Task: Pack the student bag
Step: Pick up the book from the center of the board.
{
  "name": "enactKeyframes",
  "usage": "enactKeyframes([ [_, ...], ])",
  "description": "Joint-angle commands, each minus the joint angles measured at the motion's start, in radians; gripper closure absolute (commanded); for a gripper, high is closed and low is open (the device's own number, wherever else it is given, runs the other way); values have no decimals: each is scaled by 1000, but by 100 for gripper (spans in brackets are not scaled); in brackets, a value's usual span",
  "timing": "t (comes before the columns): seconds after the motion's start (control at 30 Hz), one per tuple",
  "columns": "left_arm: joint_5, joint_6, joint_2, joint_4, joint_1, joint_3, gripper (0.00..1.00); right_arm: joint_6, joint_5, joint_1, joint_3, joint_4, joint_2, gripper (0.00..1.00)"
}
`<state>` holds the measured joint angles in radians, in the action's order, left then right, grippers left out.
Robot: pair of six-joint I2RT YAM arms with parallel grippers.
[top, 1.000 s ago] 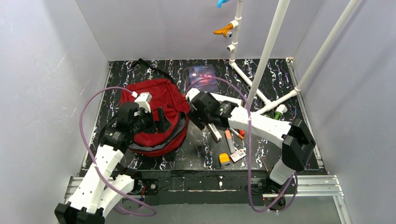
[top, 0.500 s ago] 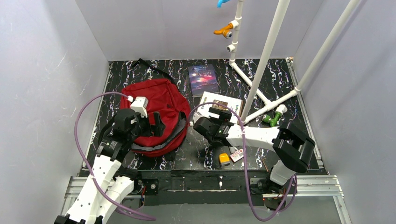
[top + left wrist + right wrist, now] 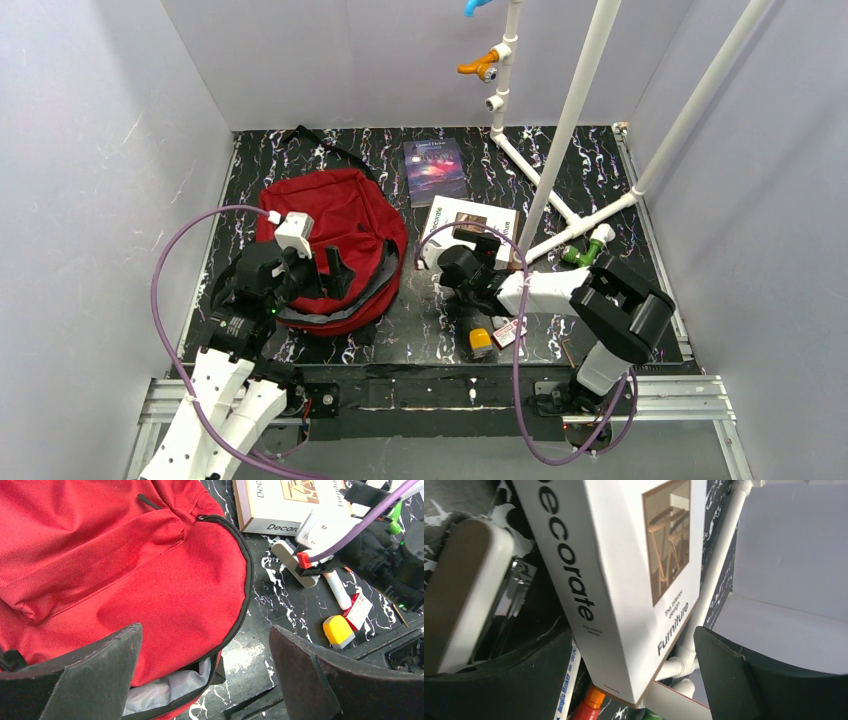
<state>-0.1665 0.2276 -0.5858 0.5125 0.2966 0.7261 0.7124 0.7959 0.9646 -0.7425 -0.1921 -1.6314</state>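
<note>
The top camera shows the student bag (image 3: 340, 225) lying flat on the left half of the bench (image 3: 250, 170), with a black strap (image 3: 320, 140) running off toward the back wall. The left end effector (image 3: 204, 630) hangs over the near part of the bag. It is released, with its two dark fingers wide apart and nothing held. Its own wrist camera adds what the top camera shows only faintly: the main zip is open along the near edge, and grey lining (image 3: 150, 700) is visible in the gap.

The right end effector (image 3: 631, 635) is low over the bench, just to the right of the bag. In the top view the arm covers its fingers, so its state cannot be read there. The right wrist camera shows them spread wide and gripping nothing. Between them in that view is a white book (image 3: 634, 570) with "Furniture" on the cover. I cannot tell whether a finger touches it. A beige tool (image 3: 459, 595) lies beside the book.

Only the top view shows a dark book (image 3: 435, 170) behind the white one. The left wrist view shows most clearly a yellow block (image 3: 338, 631) touching a red-and-white card (image 3: 357, 612), with a white marker (image 3: 337, 587) near them.
</note>
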Motion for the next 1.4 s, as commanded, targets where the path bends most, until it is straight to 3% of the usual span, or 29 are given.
enactKeyframes([
  [0.0,-42,-13,11,3,-1,-10,2,64,-63,-8,31,-178,-45,2],
  [0.17,-64,-13,7,3,0,-10,2,98,-7,-13,45,-306,-127,2],
  [0.33,-70,-11,12,1,1,-10,2,240,125,-13,90,-639,-235,4],
  [0.47,-68,-11,10,1,3,-11,2,314,147,-7,101,-762,-261,19],
  [0.53,-63,-11,8,0,5,-11,2,318,157,-7,93,-773,-242,32],
  [0.63,-58,-10,4,1,6,-11,2,274,121,-5,65,-662,-177,47],
  [0.87,-47,-9,-20,3,6,-11,2,163,44,4,-46,-349,-5,64],
  [1.0,-30,0,-22,3,7,-14,2,38,-8,8,-148,-146,92,69],
  [1.13,4,57,-21,-8,6,-23,2,-151,-181,8,-303,147,182,73],
  [1.23,45,200,-42,56,4,2,2,-219,-318,8,-357,285,246,75],
  [1.37,-121,528,-67,99,4,70,2,-236,-601,8,-267,295,370,77],
])
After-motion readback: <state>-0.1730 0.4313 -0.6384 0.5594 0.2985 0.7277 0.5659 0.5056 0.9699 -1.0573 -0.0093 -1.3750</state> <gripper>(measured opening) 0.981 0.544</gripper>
